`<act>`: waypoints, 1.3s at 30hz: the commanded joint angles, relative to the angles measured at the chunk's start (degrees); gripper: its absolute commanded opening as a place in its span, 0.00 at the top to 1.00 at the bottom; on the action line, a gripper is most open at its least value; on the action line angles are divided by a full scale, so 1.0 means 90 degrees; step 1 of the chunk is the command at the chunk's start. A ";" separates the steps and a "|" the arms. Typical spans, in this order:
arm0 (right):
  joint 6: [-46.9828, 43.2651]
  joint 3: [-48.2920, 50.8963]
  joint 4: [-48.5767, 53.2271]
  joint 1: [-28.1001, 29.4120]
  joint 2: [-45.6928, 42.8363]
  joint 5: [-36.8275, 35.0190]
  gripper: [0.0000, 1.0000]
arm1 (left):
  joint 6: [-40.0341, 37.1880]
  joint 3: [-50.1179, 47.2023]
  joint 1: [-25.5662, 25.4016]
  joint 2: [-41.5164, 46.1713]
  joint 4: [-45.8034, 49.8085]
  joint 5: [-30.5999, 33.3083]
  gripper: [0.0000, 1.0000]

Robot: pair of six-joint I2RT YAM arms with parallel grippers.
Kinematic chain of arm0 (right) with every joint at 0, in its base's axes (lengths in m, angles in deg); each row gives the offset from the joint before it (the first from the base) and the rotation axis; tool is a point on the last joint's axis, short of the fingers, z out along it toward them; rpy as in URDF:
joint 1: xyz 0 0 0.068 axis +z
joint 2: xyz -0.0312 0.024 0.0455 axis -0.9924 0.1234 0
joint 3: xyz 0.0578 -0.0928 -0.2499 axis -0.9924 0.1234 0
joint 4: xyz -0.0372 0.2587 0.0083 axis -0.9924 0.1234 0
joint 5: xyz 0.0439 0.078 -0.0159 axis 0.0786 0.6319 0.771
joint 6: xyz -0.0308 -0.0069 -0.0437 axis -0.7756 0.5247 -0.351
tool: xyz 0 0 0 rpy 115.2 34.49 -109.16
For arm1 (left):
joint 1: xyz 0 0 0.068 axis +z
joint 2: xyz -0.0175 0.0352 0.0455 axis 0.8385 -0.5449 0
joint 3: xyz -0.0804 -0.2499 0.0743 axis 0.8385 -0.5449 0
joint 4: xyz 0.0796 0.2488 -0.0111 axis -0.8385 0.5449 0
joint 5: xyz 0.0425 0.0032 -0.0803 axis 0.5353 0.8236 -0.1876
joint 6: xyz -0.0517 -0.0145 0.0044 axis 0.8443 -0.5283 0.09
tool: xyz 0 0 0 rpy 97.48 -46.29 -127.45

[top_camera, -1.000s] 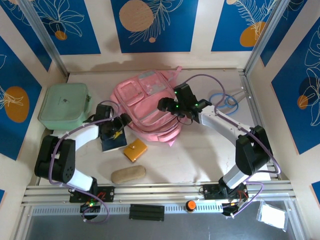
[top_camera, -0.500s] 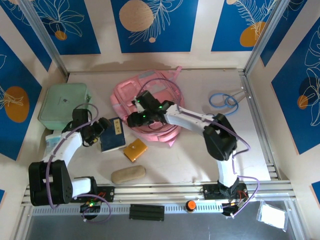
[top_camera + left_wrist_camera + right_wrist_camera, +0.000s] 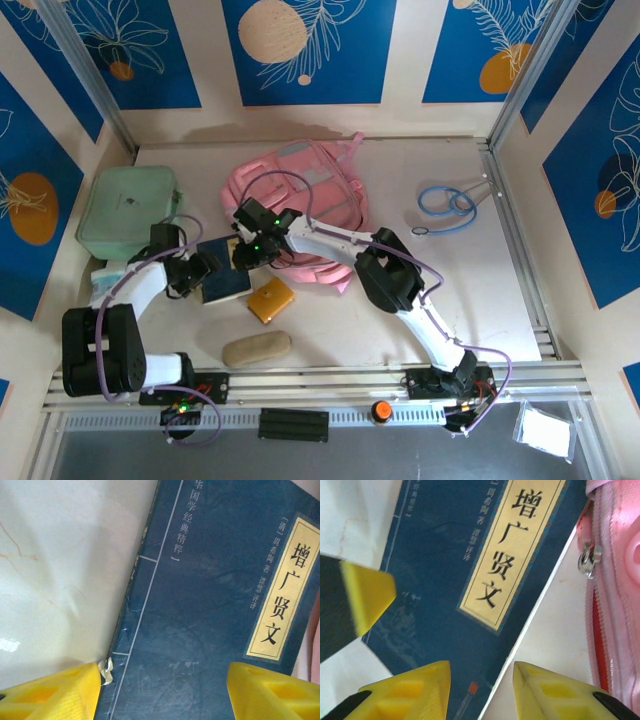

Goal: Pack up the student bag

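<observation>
Pink student bag: lies flat on the table, middle-back, pocket side up.
Bag axis: long axis runs near to far, slightly tilted; the handle loop points at the back wall, the base faces the arms.
Dark blue book: flat on the table just beside the bag's near left edge, yellow title label up.
Left gripper: jaws spread wide, one fingertip at the book's spine edge, the other above its cover; nothing clamped.
Right gripper: jaws narrowly parted, straddling the book's edge beside the bag's zip pull; holds nothing, and contact with the cover cannot be told.
</observation>
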 commanded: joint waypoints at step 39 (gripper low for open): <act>0.0090 -0.0534 0.0869 -0.0099 0.1056 -0.0078 0.77 | -0.0047 0.0318 0.0050 0.0551 -0.0233 -0.2638 0.52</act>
